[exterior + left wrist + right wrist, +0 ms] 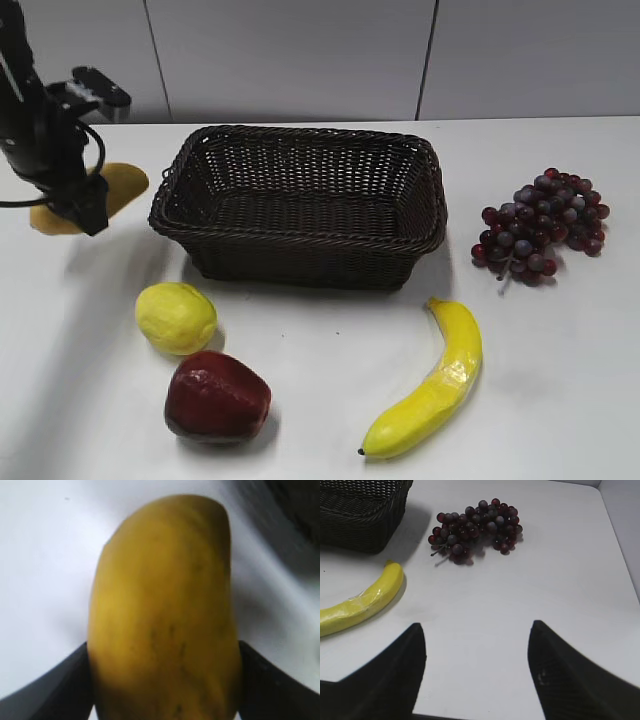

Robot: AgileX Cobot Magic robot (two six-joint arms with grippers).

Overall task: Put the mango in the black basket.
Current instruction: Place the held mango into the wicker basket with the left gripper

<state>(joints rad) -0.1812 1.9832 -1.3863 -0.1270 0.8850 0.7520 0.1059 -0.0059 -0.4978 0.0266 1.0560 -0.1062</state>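
The orange-yellow mango [126, 183] is at the far left of the table, just left of the black basket [300, 262]. My left gripper [88, 205] is shut on its middle; both ends stick out past the fingers. In the left wrist view the mango [162, 610] fills the frame between the two black fingers [165, 680]. I cannot tell whether it rests on the table or hangs just above it. The woven basket is empty; a corner shows in the right wrist view [362, 515]. My right gripper [475, 625] is open and empty over bare table, outside the exterior view.
A pale-yellow lemon [176, 317] and a dark red apple [216, 397] lie in front of the basket's left end. A banana [432, 385] lies at the front right and a bunch of purple grapes [543, 226] to the right of the basket.
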